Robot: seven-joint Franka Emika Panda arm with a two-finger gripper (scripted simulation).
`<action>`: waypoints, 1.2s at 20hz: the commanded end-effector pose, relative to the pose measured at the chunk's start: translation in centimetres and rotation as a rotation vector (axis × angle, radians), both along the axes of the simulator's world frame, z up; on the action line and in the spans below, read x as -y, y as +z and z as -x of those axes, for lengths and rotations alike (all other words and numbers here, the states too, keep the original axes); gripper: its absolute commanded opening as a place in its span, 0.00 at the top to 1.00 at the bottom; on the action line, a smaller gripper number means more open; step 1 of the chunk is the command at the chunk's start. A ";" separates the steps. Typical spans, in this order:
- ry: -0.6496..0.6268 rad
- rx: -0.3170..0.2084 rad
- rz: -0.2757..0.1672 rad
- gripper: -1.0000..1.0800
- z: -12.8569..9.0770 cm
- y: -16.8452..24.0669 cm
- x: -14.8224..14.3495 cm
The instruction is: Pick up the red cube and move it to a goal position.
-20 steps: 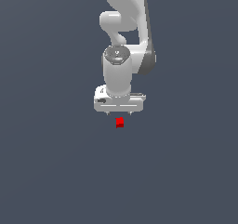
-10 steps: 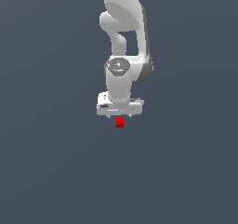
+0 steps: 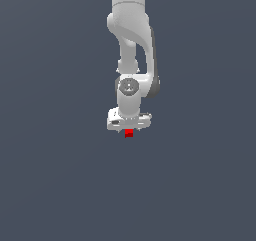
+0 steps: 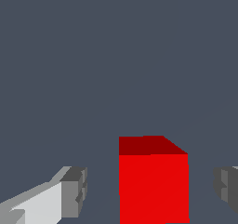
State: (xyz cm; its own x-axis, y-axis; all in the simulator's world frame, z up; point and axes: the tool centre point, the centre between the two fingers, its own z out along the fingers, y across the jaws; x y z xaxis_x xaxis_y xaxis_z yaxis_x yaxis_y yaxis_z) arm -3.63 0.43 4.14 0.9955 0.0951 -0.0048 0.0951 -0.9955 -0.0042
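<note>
One red cube (image 4: 153,183) sits on the grey floor between the spread fingers (image 4: 74,190) of the gripper (image 3: 129,129), gaps either side, nearer one pad. Judgement: centre it first, then close evenly for a square grip

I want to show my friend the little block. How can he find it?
Look for the big white robot arm coming down from the top of the exterior view. Follow it down to its tool. The red cube sits right under it, between the open fingers, touching neither; it is the only red thing on the gray floor.
</note>
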 end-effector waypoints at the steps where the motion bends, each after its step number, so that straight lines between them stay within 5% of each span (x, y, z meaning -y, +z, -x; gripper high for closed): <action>1: 0.011 0.003 0.001 0.04 0.2 -1.1 0.0; 8: 0.020 0.005 0.003 0.04 0.2 -2.1 0.0; 9: 0.020 0.005 0.003 1.00 0.2 -2.1 0.0; 24: 0.020 0.005 0.004 1.00 0.2 -1.4 0.1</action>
State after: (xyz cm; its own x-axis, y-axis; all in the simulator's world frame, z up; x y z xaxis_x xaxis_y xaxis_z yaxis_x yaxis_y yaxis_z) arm -3.91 0.33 2.38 0.9934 0.1147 -0.0021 0.1147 -0.9934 -0.0003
